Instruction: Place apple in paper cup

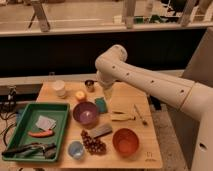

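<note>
Hovering over the counter (150,116) near the apple (80,95), end effector (108,94) spread wide, nothing held, apple set beside the paper cup (60,88).

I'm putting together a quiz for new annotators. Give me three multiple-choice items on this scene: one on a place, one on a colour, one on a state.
1. The apple lies: A) on the table beside the paper cup; B) inside a bowl; C) on the floor.
2. The tray is: A) red; B) green; C) white.
3. The gripper is: A) shut on the apple; B) inside the paper cup; C) open and empty, near the metal cup.
Answers: 1 A, it rests on the table right of the paper cup; 2 B, its walls are green; 3 C, it hangs right of the metal cup, apart from the apple.
</note>
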Controlling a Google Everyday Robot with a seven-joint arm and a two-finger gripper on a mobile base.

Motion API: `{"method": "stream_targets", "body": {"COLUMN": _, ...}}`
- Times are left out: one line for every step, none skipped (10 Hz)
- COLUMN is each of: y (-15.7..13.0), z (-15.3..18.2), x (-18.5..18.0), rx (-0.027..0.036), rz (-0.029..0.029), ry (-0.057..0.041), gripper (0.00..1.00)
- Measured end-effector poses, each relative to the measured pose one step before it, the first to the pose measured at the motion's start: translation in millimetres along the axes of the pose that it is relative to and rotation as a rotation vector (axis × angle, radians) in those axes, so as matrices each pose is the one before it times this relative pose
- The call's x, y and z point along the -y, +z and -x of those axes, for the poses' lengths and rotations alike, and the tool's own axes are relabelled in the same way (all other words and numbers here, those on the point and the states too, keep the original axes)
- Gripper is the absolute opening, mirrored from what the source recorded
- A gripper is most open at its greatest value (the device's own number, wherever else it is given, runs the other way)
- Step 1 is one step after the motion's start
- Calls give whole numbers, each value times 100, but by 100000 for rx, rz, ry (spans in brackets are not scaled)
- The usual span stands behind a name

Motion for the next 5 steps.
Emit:
{"method": "stream_targets", "body": {"y": 308, "z": 367, "x": 511, "rx": -19, "rz": -320, "ry": -796, "gripper": 80}}
{"method": "stream_targets", "body": {"y": 293, "z": 75, "x": 358, "rx": -117, "rz": -305, "ry": -429, "gripper": 80}}
{"method": "stream_targets", "body": {"y": 377, "z": -74, "x": 530, "rx": -614, "rz": -617, "ry": -835, "gripper": 80}}
{"method": "stream_targets", "body": {"y": 400, "z": 777, "x": 773, "rx": 577, "rz": -283, "ry": -1122, "gripper": 80}}
{"method": "stream_targets", "body": {"y": 391, "z": 633, "x": 888, "rx": 67, "rz": -460, "ry": -1328, "gripper": 80}}
